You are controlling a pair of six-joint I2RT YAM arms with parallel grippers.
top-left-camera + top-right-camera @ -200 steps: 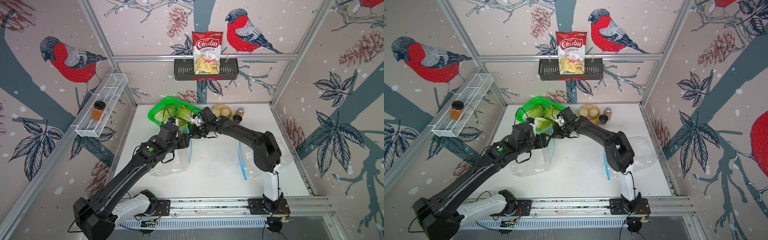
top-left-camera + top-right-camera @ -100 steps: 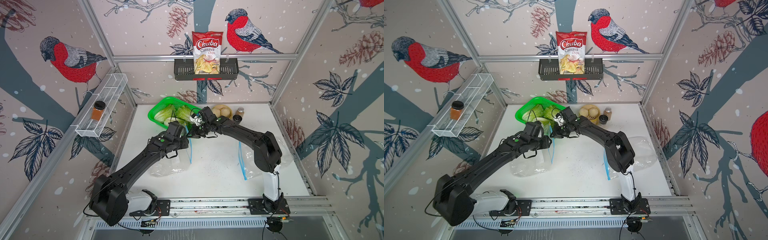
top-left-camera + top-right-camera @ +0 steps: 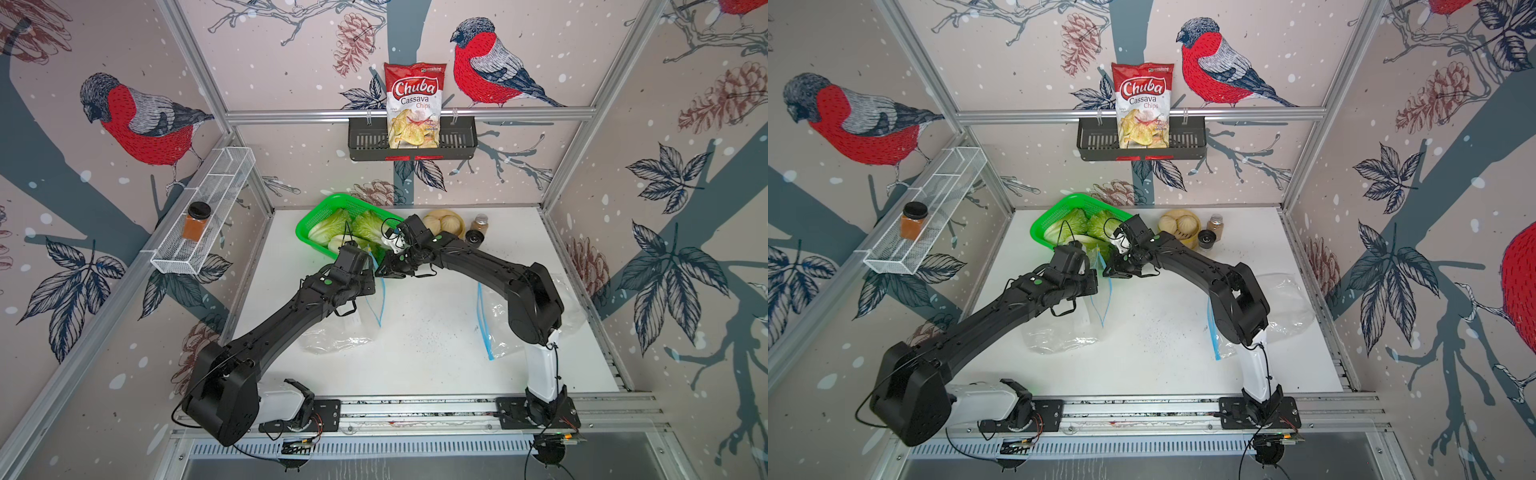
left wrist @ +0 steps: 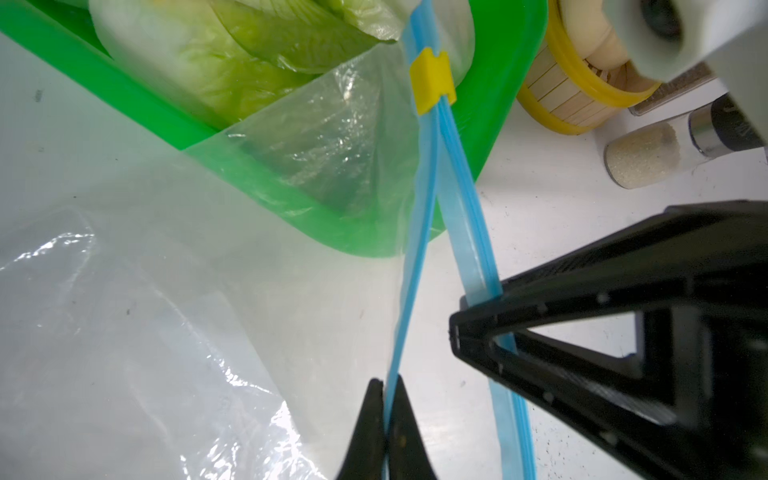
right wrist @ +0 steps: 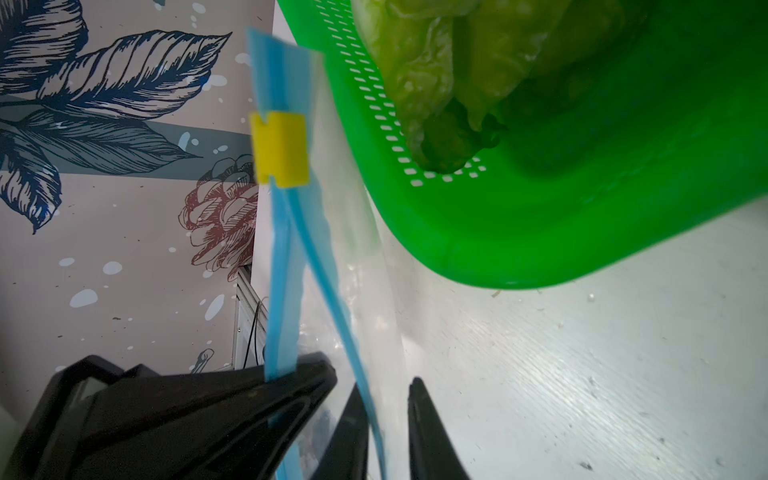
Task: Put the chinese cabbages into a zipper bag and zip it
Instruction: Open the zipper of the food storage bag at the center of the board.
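The chinese cabbages (image 3: 332,226) (image 3: 1071,222) lie in the green basket (image 3: 307,220) at the back of the table, seen close in the left wrist view (image 4: 232,54). A clear zipper bag (image 3: 345,328) (image 3: 1059,332) lies in front of the basket, its blue zip strip (image 4: 415,249) lifted at the basket end and carrying a yellow slider (image 4: 432,81) (image 5: 280,153). My left gripper (image 4: 384,382) is shut on one lip of the strip. My right gripper (image 5: 386,388) (image 3: 384,270) stands slightly open around the other lip, close beside the left one.
A second zipper bag (image 3: 498,328) lies under the right arm. A steamer of pale buns (image 3: 444,220), a spice shaker (image 3: 480,224) and a black lid (image 3: 473,237) stand right of the basket. A chips bag (image 3: 413,104) hangs in the back-wall rack.
My left gripper has reached in toward the basket and shut on the bag's zip lip. My right gripper, shut before, has opened a little at the other lip.
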